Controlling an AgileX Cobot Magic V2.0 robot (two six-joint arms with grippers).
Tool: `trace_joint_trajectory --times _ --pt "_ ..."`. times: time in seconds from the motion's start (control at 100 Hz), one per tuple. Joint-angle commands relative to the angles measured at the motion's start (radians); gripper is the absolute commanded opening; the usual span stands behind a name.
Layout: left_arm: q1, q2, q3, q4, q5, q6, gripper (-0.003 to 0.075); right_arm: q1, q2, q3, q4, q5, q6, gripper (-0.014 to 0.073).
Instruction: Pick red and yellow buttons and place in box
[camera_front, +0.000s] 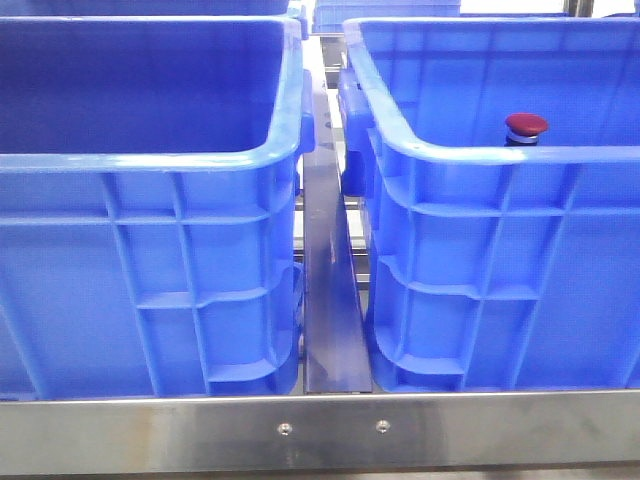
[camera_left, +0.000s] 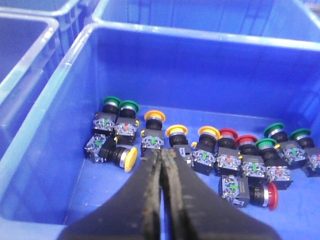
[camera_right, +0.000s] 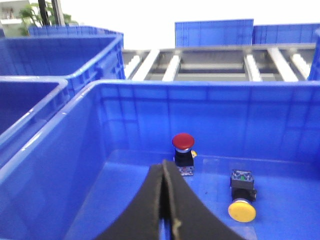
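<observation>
In the right wrist view a blue box (camera_right: 200, 86) holds a red button (camera_right: 183, 142) standing upright and a yellow button (camera_right: 242, 210) lying on its side. My right gripper (camera_right: 164, 164) is shut and empty just in front of the red button. The red button (camera_front: 527, 125) also shows in the front view inside the right crate (camera_front: 500, 155). In the left wrist view my left gripper (camera_left: 164, 152) is shut and empty above another blue crate (camera_left: 200, 75) holding several yellow (camera_left: 176, 131), red (camera_left: 227, 134) and green (camera_left: 111, 102) buttons. Neither gripper shows in the front view.
A second blue crate (camera_front: 150, 160) stands on the left in the front view, a dark divider (camera_front: 330, 300) between the two crates. A steel rail (camera_front: 320, 430) runs along the front. More blue crates (camera_right: 75, 45) and conveyor rollers (camera_right: 210, 62) lie behind.
</observation>
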Motion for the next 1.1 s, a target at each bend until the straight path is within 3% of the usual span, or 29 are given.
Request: trace_joint_trajectory --times 0.0,0.2,1.09 --pt "0.003 -0.040 -0.004 -0.004 -0.092 -0.007 -0.0020 0.001 -0.063 0.009 0.008 -0.037 -0.007 -0.0094" --pt "0.003 -0.116 0.017 0.002 -0.094 -0.007 -0.0020 0.001 -0.163 0.039 0.008 -0.011 -0.007 -0.0094" --pt "0.003 -0.119 0.017 -0.001 -0.094 -0.007 -0.0020 0.001 -0.163 0.039 0.008 0.020 -0.007 -0.0094"
